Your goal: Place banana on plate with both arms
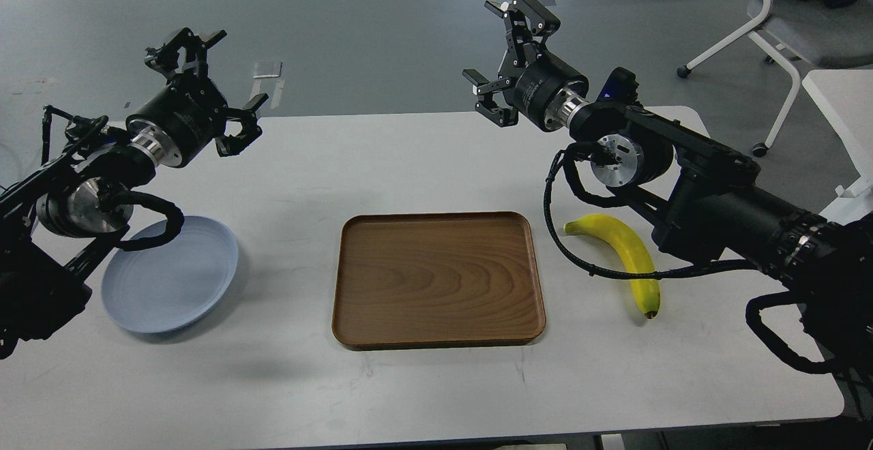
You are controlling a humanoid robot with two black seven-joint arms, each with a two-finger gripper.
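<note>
Both hands raised and spread wide, nothing in either; banana and plate lie apart on the worktop

The left hand (204,85) hangs above the far left part of the white worktop (436,382), fingers splayed around empty air; the right hand (508,61) hangs over the far edge right of centre, likewise gaping and empty. Under the left arm, the pale blue plate (184,286) sits bare near the left edge. The banana (631,249) lies flat on the worktop toward the right edge, beneath the right arm, a black cable crossing over it, its dark tip pointing to the near edge. Between plate and banana, touching neither, a brown wooden tray (436,279) rests mid-worktop
</note>
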